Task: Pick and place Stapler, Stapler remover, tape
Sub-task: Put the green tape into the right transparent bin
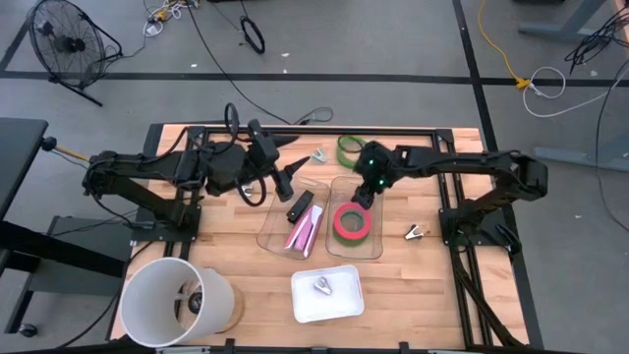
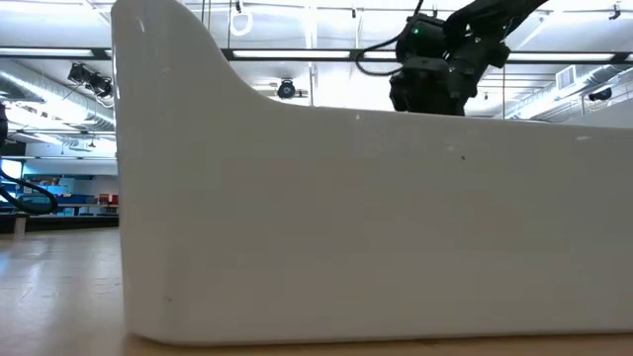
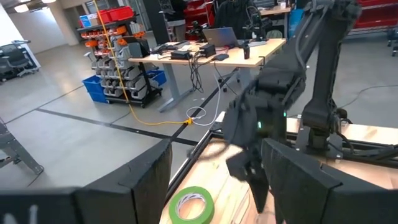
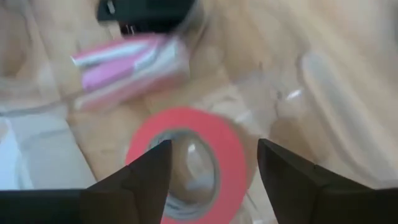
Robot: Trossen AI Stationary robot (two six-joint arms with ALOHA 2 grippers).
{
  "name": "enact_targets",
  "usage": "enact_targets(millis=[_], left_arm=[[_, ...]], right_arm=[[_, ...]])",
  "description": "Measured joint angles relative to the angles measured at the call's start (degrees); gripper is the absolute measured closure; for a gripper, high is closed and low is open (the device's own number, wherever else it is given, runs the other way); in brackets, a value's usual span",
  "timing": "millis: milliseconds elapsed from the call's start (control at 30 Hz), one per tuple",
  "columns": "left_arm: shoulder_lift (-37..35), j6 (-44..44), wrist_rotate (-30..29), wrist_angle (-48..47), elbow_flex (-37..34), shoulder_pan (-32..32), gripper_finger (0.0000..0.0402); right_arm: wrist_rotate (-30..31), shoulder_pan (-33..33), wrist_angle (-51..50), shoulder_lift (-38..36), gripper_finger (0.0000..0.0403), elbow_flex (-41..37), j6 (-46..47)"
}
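High view: right gripper (image 1: 365,196), fingers spread, hovers over red tape (image 1: 351,224); left gripper (image 1: 285,183), fingers spread, near pink stapler (image 1: 305,233).

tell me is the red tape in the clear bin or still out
In. The red tape lies flat inside the right clear bin, with the right claw open above it.

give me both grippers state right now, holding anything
Left gripper: open, holding nothing, raised beside the clear tray.
Right gripper: open, empty, hanging just above the red tape lying in its tray.
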Motion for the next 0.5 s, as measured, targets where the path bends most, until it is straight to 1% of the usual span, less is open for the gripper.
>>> enact_targets(millis=[200,267,367,500], left_arm=[[0.0,0.0,0.0,0.0,0.0,0.3,0.0149],[0.0,0.0,0.0,0.1,0.0,0.3,0.0149],[0.0,0.0,0.0,0.1,0.0,0.3,0.0149],[0.0,-0.1,0.0,0.1,0.0,0.3,0.0149]], right_arm=[[0.8,-5.3,0.3,-4.6,0.0186,5.4,-2.1],[2.5,-6.9,-0.7,-4.8,0.0191,8.2,-2.5],[6.0,-9.3,-4.1,-3.1,0.0197,13.2,-2.0],[7.0,-13.3,-9.3,2.2,0.0203,20.3,-1.3]])
